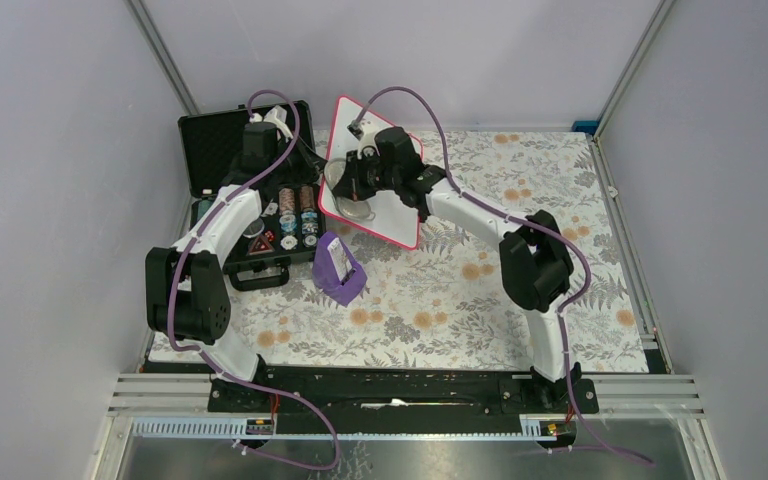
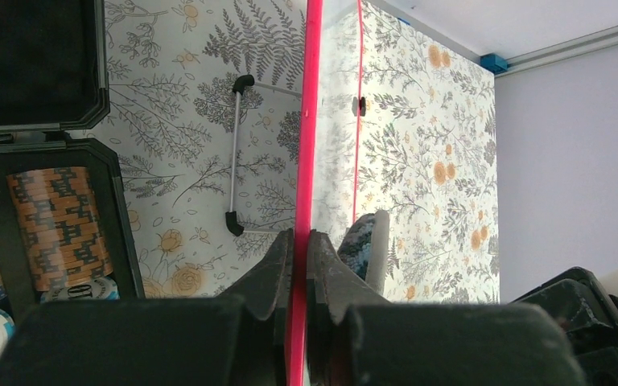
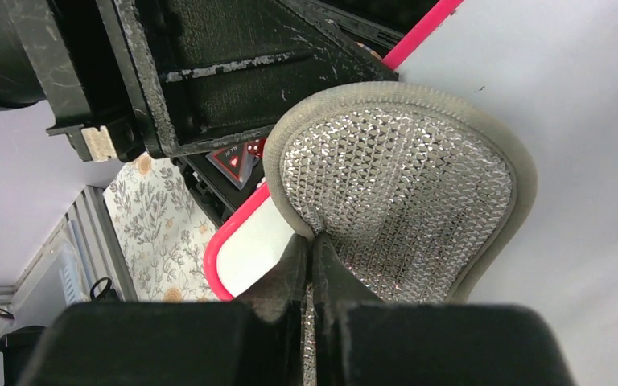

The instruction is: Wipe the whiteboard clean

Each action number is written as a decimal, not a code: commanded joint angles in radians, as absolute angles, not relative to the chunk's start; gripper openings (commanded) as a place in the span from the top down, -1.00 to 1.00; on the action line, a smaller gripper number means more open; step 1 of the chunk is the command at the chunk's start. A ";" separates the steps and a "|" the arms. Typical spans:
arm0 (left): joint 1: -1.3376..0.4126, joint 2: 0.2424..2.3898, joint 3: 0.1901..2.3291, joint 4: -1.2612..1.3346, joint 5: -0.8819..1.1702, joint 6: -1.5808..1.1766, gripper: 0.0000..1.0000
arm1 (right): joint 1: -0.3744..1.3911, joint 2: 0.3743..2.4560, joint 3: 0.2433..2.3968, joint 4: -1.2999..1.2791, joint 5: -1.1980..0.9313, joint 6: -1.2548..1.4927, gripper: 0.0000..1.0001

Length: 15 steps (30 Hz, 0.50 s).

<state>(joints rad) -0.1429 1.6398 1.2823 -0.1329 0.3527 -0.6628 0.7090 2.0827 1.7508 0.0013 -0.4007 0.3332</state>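
At the far left of the counter (image 1: 480,300) a black case (image 1: 222,135) lay open, its lid back and rows of poker chips (image 1: 295,205) in the tray. The left arm reached over that case, and the left gripper (image 2: 299,237) was closed narrow on the red-pink rim of the whiteboard (image 1: 395,215). In the left wrist view the two fingers pinched the rim from both sides, with the board seen edge-on between them. Left of that edge, a thin wire leg (image 2: 233,153) with black feet ran out from the board's back over the flowered counter. Near the front of the case, just beside the board's near corner, sat a purple stand (image 1: 338,268) with a white card in it. The whiteboard itself stood right of the case, toward the back middle of the counter and at a slant. The part of its face that showed was white. The right arm stretched in from the right, and the right gripper (image 3: 310,241) was clamped tight on a scrubbing pad (image 3: 402,185), silver mesh with a grey border. The pad lay against the board's white face near its left rim. At the far right corner, by the frame post, was a small blue block (image 1: 585,126).
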 commanded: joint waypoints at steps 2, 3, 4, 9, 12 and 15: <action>-0.205 1.618 1.271 -0.149 0.498 -0.695 1.00 | 0.741 2.113 1.612 -0.089 -0.362 0.309 1.00; -0.204 1.618 1.270 -0.148 0.497 -0.695 1.00 | 0.732 2.108 1.600 -0.104 -0.345 0.301 1.00; -0.204 1.619 1.270 -0.148 0.498 -0.695 1.00 | 0.721 2.104 1.585 -0.113 -0.332 0.299 1.00; -0.204 1.624 1.270 -0.148 0.507 -0.700 1.00 | 0.643 2.038 1.443 -0.050 -0.318 0.346 1.00; -0.204 1.623 1.266 -0.140 0.516 -0.707 1.00 | 0.607 2.012 1.376 -0.031 -0.316 0.362 1.00; -0.204 1.616 1.266 -0.139 0.511 -0.706 1.00 | 0.598 1.998 1.331 -0.012 -0.300 0.366 1.00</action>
<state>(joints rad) -0.1429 1.6390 1.2819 -0.1303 0.3565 -0.6655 0.6170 1.9682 1.4273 0.1360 -0.3603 0.3683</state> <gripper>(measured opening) 0.058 0.022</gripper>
